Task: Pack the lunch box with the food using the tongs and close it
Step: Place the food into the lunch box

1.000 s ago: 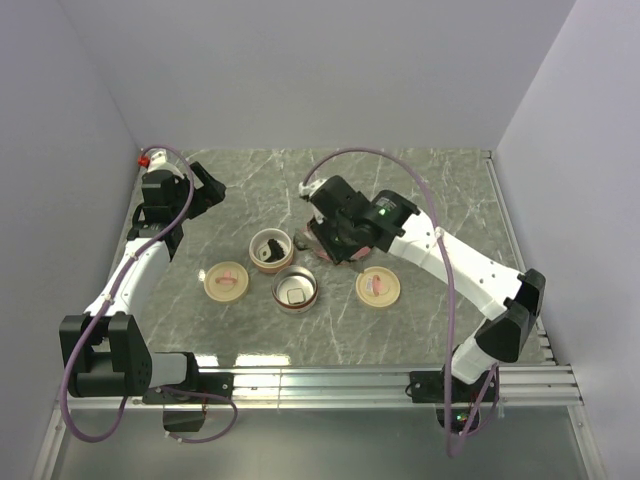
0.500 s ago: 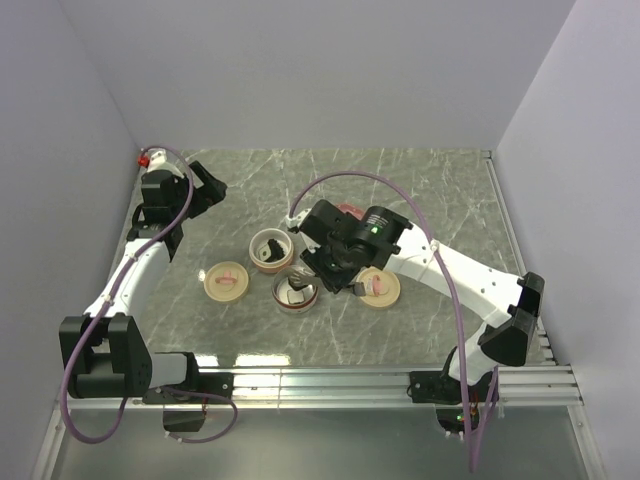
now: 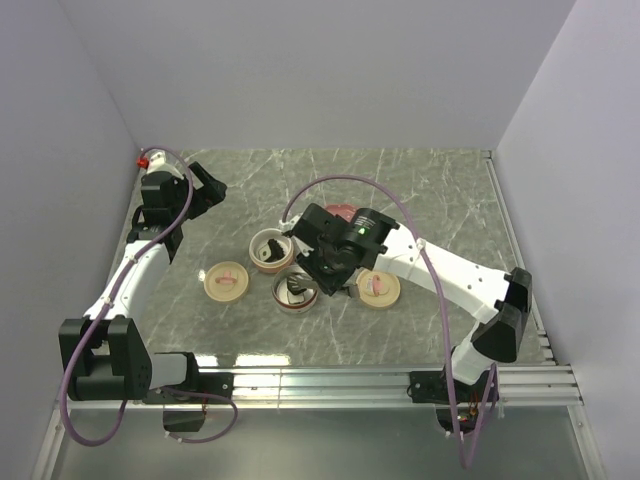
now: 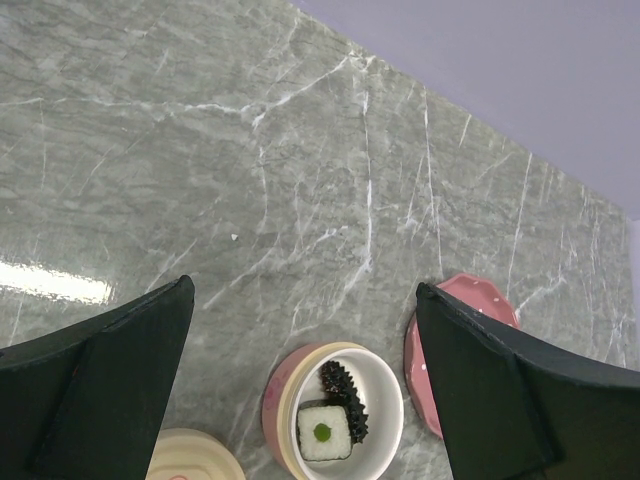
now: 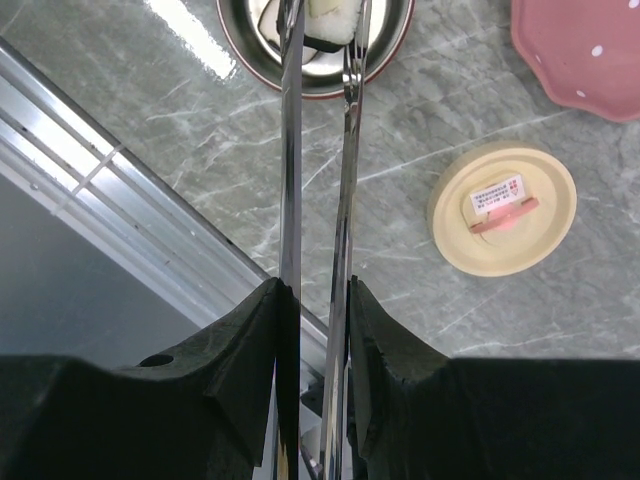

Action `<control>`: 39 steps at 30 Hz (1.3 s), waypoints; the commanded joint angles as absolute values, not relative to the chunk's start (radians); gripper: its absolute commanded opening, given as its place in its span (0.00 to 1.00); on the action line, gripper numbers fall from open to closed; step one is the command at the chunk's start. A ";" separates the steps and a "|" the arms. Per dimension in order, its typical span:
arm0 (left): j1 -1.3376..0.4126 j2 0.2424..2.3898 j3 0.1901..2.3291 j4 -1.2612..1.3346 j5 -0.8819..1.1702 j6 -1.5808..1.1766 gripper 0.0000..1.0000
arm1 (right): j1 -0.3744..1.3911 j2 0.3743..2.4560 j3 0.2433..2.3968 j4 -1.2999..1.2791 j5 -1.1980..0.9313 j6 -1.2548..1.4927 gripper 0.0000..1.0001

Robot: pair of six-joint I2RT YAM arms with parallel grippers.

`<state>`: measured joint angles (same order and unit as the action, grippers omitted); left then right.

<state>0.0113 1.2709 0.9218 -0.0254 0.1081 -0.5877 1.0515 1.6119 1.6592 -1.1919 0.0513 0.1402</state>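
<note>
Now your right gripper (image 5: 318,300) clamps the tongs (image 5: 290,150) (white piece (image 5: 330,18) between their tips, over the bowl (image 5: 382,60)). Your left gripper (image 4: 305,290) gapes wide.

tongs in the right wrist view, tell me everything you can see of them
The long thin shiny metal tongs show as two slender straight arms, nearly parallel, with a narrow gap between them. The right gripper is shut on them, its black fingers pressing from both sides. The tips flank a white food piece with a dark edge over the round metal-looking bowl with a reddish rim. The joined end is hidden behind the gripper.
</note>
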 commanded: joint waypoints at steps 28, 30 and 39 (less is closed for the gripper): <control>0.006 1.232 0.911 0.014 0.110 -0.587 0.99 | 1.058 1.660 1.832 -1.187 0.161 0.140 0.48; 0.006 1.233 0.911 0.015 0.110 -0.589 1.00 | 1.057 1.660 1.856 -1.196 0.181 0.140 0.48; 0.006 1.226 0.911 0.008 0.097 -0.581 1.00 | 0.970 1.677 1.927 -1.194 0.294 0.166 0.48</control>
<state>0.0113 1.2648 0.9184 -0.0235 0.1074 -0.5877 1.0111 1.6802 1.8874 -1.2049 0.2100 0.1471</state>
